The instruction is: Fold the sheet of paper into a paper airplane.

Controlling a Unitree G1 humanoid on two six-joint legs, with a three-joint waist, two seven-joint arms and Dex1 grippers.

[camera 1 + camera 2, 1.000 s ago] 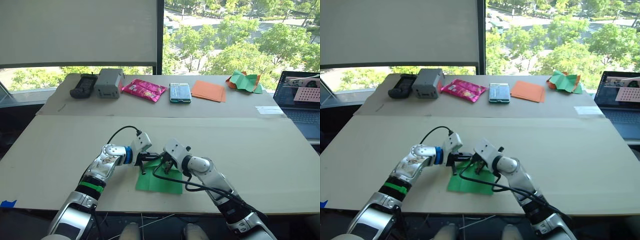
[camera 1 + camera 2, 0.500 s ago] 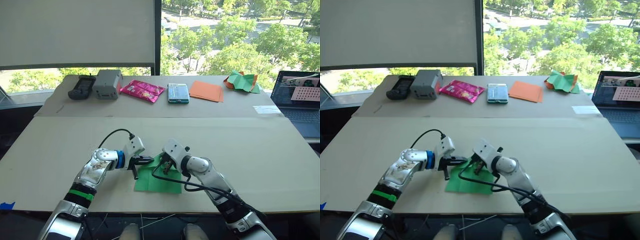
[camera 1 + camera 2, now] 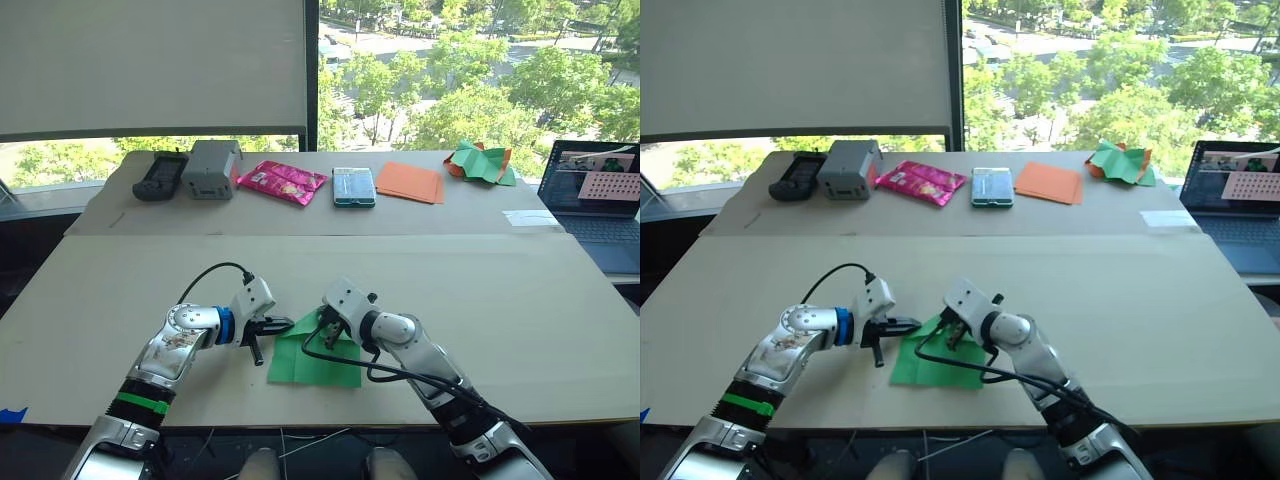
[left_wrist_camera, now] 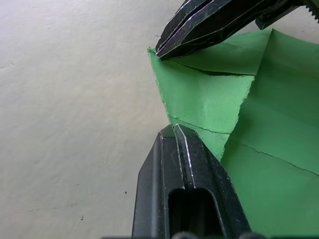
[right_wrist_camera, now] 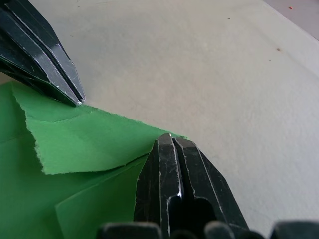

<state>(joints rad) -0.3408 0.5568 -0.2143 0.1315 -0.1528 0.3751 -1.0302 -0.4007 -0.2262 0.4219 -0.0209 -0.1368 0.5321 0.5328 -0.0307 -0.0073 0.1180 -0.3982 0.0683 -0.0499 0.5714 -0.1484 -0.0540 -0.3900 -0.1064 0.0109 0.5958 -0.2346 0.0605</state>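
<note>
Sheet of paper flat at near table edge, corner flap folded. Left gripper and right gripper both closed, empty, tips pressing flap. We judge: sweep tips outward along crease, keep pressure even.

There are two claws, the left claw and the right claw, and one sheet of paper in bright green. Along the far worktop lie one black handset, one grey box, one pink packet, one teal packet, one stack of orange sheets and one crumpled green-and-orange paper heap. One laptop sits at the right edge.
</note>
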